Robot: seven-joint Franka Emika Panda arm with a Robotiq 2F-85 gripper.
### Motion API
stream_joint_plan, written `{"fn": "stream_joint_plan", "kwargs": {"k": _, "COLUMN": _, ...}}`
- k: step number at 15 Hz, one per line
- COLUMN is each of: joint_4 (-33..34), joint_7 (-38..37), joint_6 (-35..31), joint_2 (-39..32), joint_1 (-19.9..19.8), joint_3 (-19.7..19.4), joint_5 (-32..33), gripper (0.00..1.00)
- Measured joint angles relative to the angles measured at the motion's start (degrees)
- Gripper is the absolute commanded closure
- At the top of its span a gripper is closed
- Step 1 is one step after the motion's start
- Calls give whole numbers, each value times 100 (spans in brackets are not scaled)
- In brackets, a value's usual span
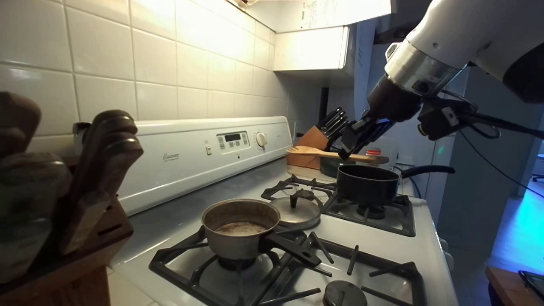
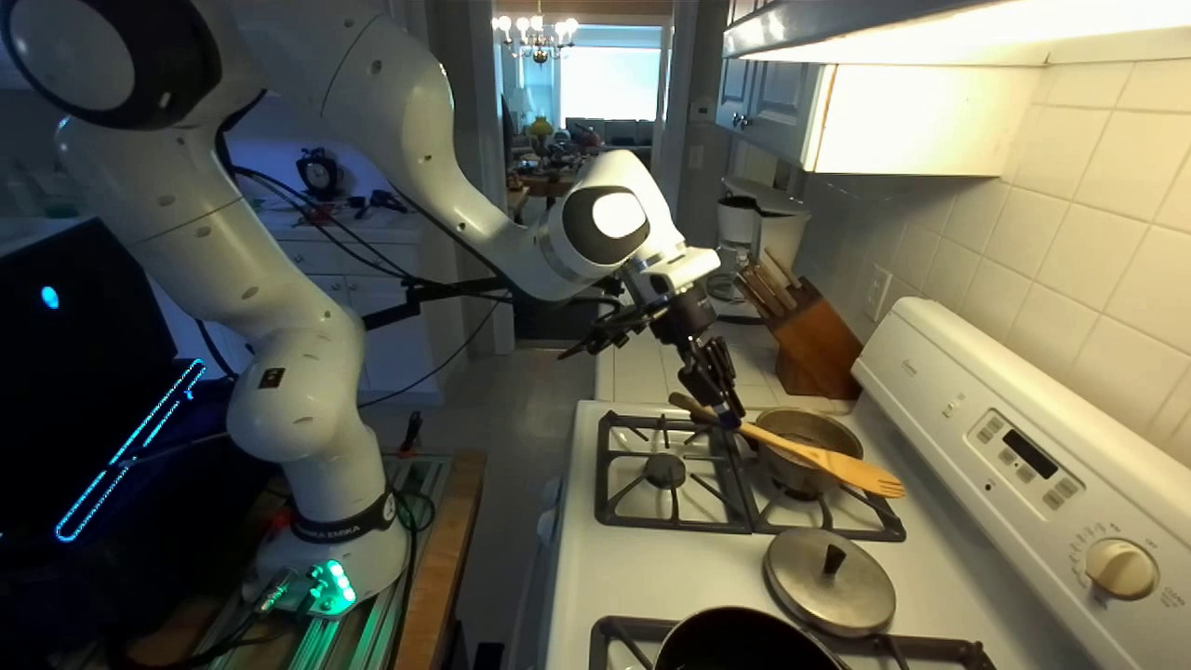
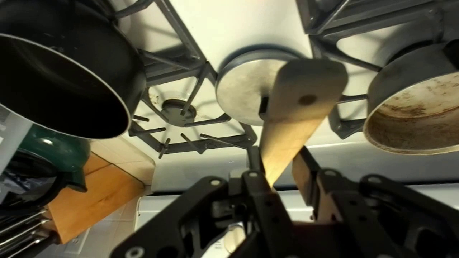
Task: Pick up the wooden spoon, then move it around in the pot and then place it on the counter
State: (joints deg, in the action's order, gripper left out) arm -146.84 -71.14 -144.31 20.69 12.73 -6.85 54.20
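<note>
Robot arm [image 2: 251, 270] reaches out over a white stove [image 2: 609, 563], and past the stove there's a stretch of pale tiled tabletop [image 2: 642, 381]. Two pots sit on the stove, well apart: a black pot [image 1: 369, 187] and a worn metal pot [image 1: 231, 244]. No idea which one the task means tbh. A metal lid [image 2: 819, 596] lies between them.

Then the wooden spoon [image 2: 809, 453]: it's up in the air over the stove, not inside either pot. I'd guess it's light, stiff and pretty hard to break. Bare wood shouldn't be slippery, but something this slim could easily pivot if it bumps a pot wall.

The gripper [image 3: 279, 161] has it pinched by the handle [image 3: 287, 143], with the dark end [image 3: 313, 77] poking out past the grip. Decent spot imo: lots of length left for stirring, and I wouldn't grab it right out at that tip, too much leverage against you.

Smaller stuff: the working end has short tines [image 2: 879, 480], so more of a spork really, and there's a little hole [image 3: 307, 99] in the dark bit.
</note>
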Motion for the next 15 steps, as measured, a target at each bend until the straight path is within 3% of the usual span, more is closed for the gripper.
{"fn": "stream_joint_plan", "kwargs": {"k": 3, "joint_4": -1, "joint_7": 66, "joint_6": 12, "joint_2": 0, "joint_1": -762, "joint_3": 216, "joint_5": -11, "gripper": 93}}
{"fn": "stream_joint_plan", "kwargs": {"k": 7, "joint_4": 5, "joint_7": 380, "joint_6": 124, "joint_2": 0, "joint_1": -1512, "joint_3": 195, "joint_5": -167, "gripper": 93}}
{"fn": "stream_joint_plan", "kwargs": {"k": 15, "joint_4": 2, "joint_7": 2069, "joint_6": 852, "joint_2": 227, "joint_1": -1975, "joint_3": 139, "joint_5": -934, "gripper": 93}}
